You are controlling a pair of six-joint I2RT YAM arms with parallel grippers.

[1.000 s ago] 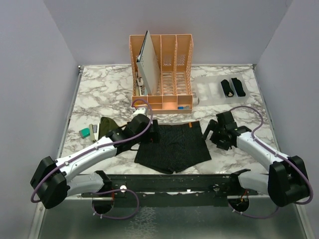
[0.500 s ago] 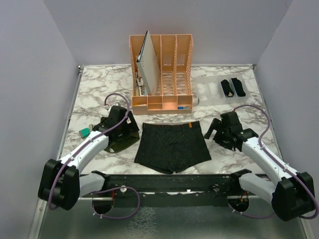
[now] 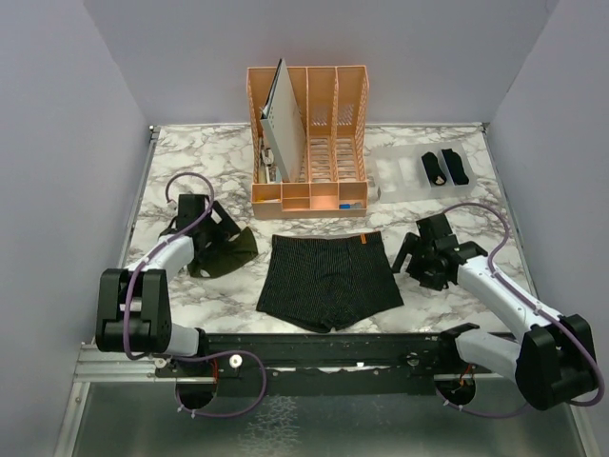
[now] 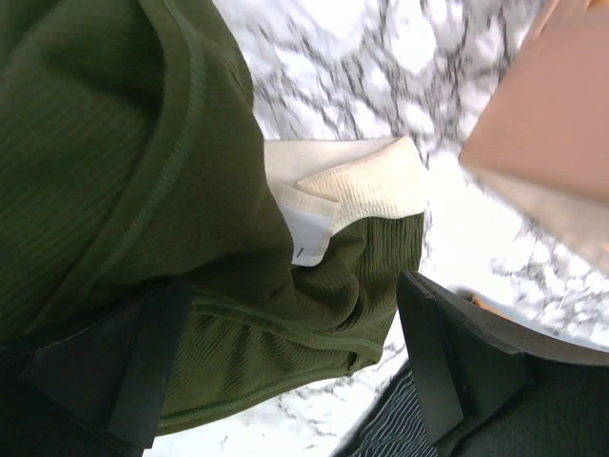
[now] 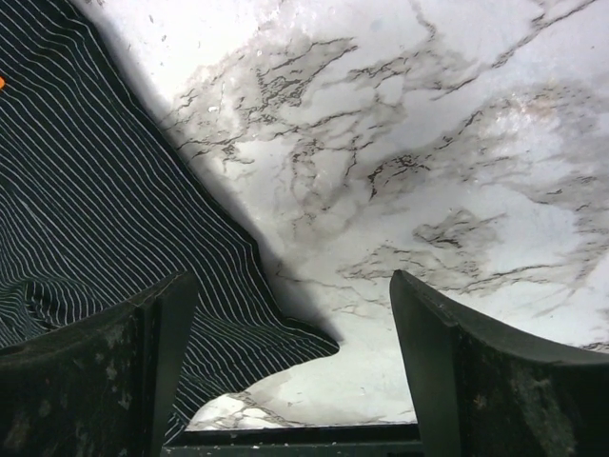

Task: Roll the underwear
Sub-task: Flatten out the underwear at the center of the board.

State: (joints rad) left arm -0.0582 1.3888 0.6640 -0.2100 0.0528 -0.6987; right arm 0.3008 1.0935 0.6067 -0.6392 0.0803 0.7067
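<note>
Tabletop (image 3: 181, 181) is white marble, with an orange desk organizer (image 3: 309, 133) at the back. Flat in the middle near the front lie the striped black briefs (image 3: 328, 278), with the olive-green pair (image 3: 228, 252) crumpled to their left and two black rolled pairs (image 3: 444, 168) at the far right back. Over the green ones the left claw (image 4: 285, 371) gapes wide, gripping nothing; right claw (image 5: 290, 352) is wide too, empty, at the striped ones' right edge

— What's around the setup?
— I see a white, grey-veined marble bench (image 3: 195, 162), closed in by plain pale grey walls (image 3: 381, 38) on three sides. The light is soft and even.
</note>
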